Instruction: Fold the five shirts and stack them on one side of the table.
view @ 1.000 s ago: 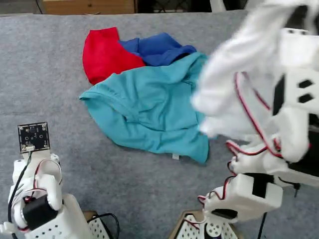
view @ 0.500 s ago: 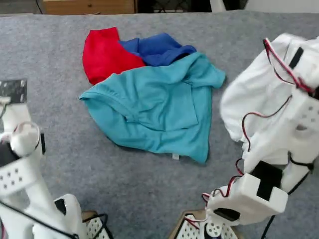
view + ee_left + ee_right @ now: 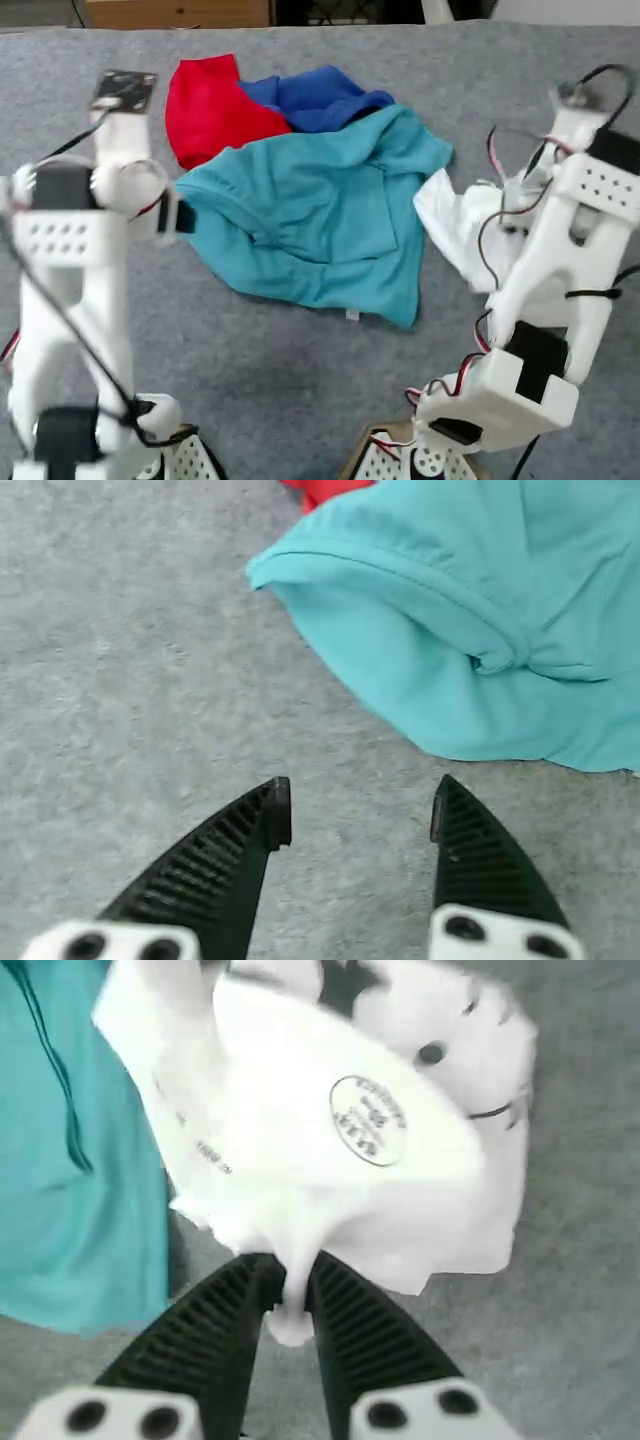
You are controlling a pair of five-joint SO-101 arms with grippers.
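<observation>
**A:** How many shirts do we count?

**B:** We count 4: 1 teal shirt [image 3: 310, 215], 1 red shirt [image 3: 205, 105], 1 blue shirt [image 3: 315, 95] and 1 white shirt [image 3: 455, 225]. All lie on the grey surface [image 3: 300, 400], and 2 arms stand at its near edge.

**A:** Where do the others sit around the teal one?

**B:** The red and blue shirts lie side by side at the teal shirt's far edge from the arm bases, and both are partly tucked beneath it. The white shirt is bunched just beside the teal shirt, on the right arm's side.

**A:** What do the views add to one another?

**B:** The high view gives us the red and blue pair. The right wrist view gives us a round label [image 3: 368, 1120] on the white cloth. The left wrist view gives us the teal shirt's stitched hem close up.

**A:** Which way does the teal shirt run?

**B:** We see it spread but rumpled. Its long axis crosses from the left arm's side toward the white shirt, and a hemmed corner points at the left arm.

**A:** And the end effectors?

**B:** The left end effector [image 3: 360, 805] hovers over bare surface just beside that teal corner, with its 2 fingers apart. The right end effector [image 3: 292, 1265] is clamped on a fold of the white shirt.
</observation>
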